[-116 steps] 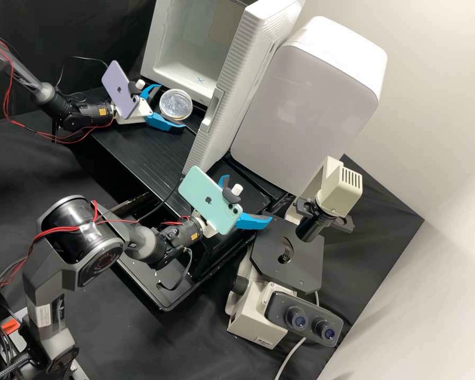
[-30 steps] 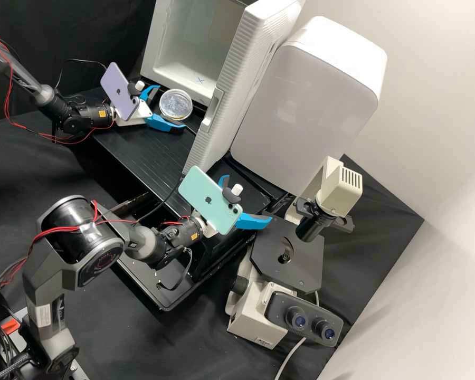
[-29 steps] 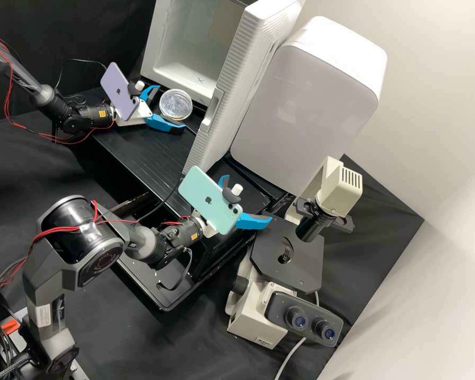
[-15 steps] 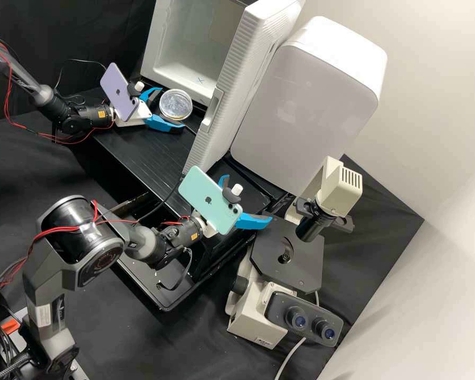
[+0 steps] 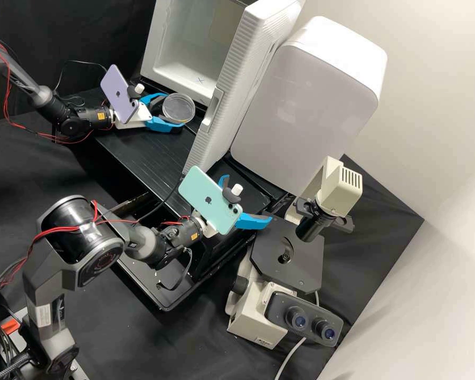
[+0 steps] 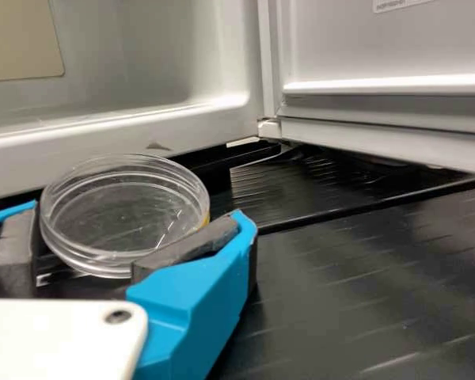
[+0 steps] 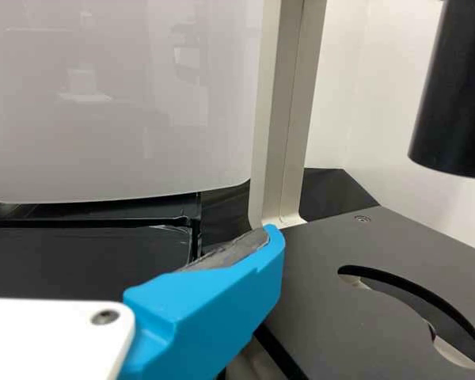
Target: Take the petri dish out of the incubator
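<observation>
Since the clear petri dish (image 5: 178,107) is probably light, brittle and slick, the left gripper (image 5: 173,111) clamps its side wall, upper left of frame, just outside the incubator's (image 5: 195,31) open front.

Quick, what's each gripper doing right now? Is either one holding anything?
Left gripper: closed on the petri dish.
Right gripper: open, holding nothing.

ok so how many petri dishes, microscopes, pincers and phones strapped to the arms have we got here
petri dish: 1
microscope: 1
pincers: 2 (left pincer, right pincer)
phones: 2 (purple phone, mint phone)
total: 6
</observation>
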You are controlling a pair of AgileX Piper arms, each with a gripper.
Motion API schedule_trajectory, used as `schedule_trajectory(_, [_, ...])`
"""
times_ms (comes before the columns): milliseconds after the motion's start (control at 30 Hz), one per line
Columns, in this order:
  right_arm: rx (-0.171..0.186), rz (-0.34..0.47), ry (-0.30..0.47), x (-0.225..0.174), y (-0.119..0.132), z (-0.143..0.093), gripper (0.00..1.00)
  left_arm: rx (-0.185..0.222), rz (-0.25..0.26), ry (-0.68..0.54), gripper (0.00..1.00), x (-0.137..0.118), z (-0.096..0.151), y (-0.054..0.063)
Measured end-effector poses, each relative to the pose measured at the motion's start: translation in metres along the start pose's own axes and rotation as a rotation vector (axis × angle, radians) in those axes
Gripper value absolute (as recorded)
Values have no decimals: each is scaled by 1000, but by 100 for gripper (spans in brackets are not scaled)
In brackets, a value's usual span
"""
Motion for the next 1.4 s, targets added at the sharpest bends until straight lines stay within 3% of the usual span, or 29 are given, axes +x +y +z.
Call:
schedule_trajectory(933, [0, 0, 0, 0, 0, 0, 100, 0, -6, 0, 0, -1, 0, 0])
schedule_trajectory(1400, [0, 0, 0, 0, 0, 0, 100, -64, -33, 1, 0, -18, -7, 4])
